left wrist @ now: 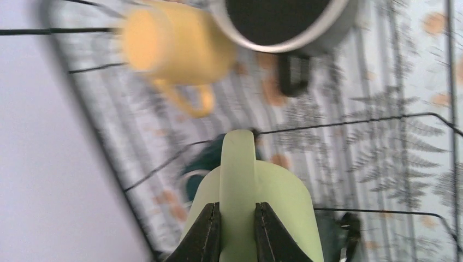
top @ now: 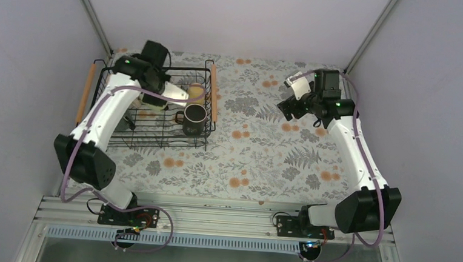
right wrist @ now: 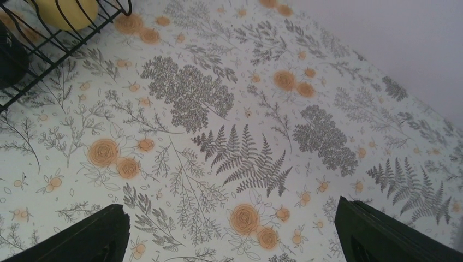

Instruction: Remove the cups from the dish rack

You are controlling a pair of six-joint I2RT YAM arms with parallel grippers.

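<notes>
The dish rack [top: 155,140] is a black wire basket at the left of the table. My left gripper [left wrist: 237,218] is shut on the handle of a pale green cup [left wrist: 284,202] and holds it over the rack floor. In the top view the left gripper [top: 156,99] is above the rack, and the arm hides that cup. A yellow cup [left wrist: 174,46] and a black cup [left wrist: 284,24] sit beyond it, and a dark teal cup [left wrist: 199,164] lies under it. The top view shows the yellow cup [top: 195,92] and the black cup [top: 194,119] too. My right gripper [right wrist: 235,240] is open and empty above the table.
The rack has wooden rod handles on its left [top: 86,92] and right [top: 214,93] sides. In the right wrist view the rack's corner [right wrist: 65,43] shows at the top left. The floral tablecloth [top: 258,157] covers the table. Walls close in at the back and sides.
</notes>
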